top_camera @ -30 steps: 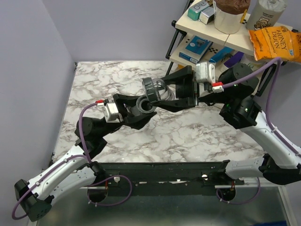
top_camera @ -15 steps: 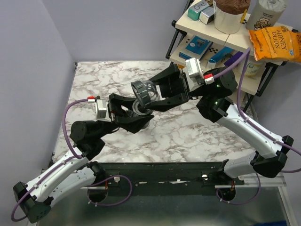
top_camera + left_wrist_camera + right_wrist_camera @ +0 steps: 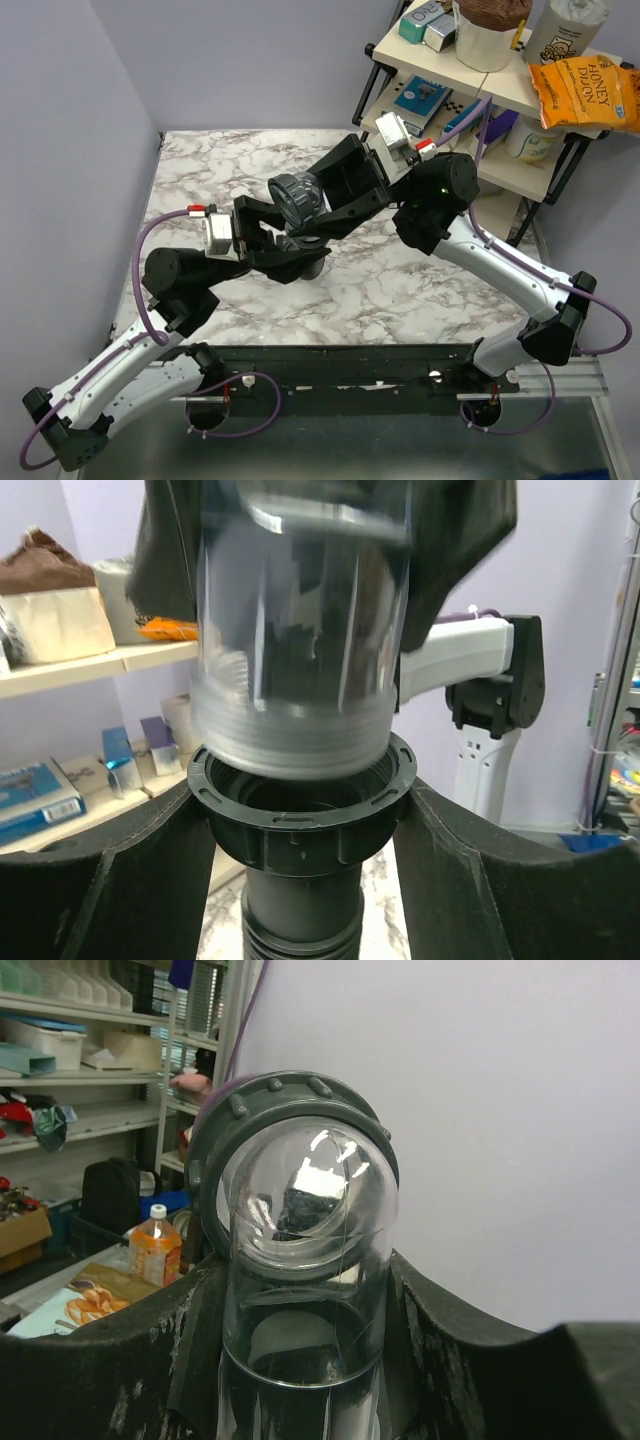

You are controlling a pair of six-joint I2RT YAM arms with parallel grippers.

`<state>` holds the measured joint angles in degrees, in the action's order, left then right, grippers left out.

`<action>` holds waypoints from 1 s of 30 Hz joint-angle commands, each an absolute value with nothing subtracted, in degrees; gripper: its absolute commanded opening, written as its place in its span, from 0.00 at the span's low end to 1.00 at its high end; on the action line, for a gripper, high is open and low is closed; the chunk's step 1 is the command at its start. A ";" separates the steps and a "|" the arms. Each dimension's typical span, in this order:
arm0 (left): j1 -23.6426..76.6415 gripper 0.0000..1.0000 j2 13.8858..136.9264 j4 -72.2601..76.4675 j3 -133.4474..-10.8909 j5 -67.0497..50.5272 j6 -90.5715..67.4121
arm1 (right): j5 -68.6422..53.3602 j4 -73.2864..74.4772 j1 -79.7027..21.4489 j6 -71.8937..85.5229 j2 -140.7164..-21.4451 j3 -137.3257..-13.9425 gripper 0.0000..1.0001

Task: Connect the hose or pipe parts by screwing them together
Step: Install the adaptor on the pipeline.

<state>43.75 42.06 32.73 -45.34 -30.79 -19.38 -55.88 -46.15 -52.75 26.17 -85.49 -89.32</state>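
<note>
Both arms are up over the middle of the marble bench, meeting nose to nose. The left gripper has its jaws partly closed and clamped on the black collar nut. In the left wrist view, its two dark fingers press against either side of the nut. The nut's open mouth faces up, and the ribbed black hose drops out of the bottom of the view beneath it. From overhead, the lower end of the hose shows below the gripper's jaws. The right gripper comes in from the shelf side with its jaws set slightly narrower, closed on the clear fitting. In the right wrist view, that see-through elbow sits snug between the two fingers, with its grey ring standing up at the top. From above, the same grey ring shows at the tip of the right gripper, directly over the left gripper's nut. In the left wrist view, the fitting's threaded end is right at the mouth of the collar nut. Its lowest threads are level with the rim and lined up nearly square to it. The fitting is blurred there, so whether the threads have caught inside the nut cannot be told. Both parts are held in the air, clear of the bench top, and the rack of boxes stands off behind the right arm.
</note>
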 commanded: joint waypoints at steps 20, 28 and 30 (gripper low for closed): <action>44.38 0.00 43.07 31.20 -50.36 -31.03 -14.15 | -54.67 -57.31 -52.03 30.76 -82.70 -80.33 0.01; 44.38 0.00 42.45 31.29 -51.41 -29.62 -11.96 | -55.64 -51.17 -51.42 29.19 -81.83 -80.60 0.01; 44.38 0.00 42.36 31.38 -51.68 -28.83 -11.34 | -55.90 -49.66 -51.42 28.13 -81.56 -80.77 0.01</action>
<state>44.34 43.29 27.66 -48.34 -31.75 -14.11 -54.46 -54.28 -51.64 29.76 -82.81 -81.21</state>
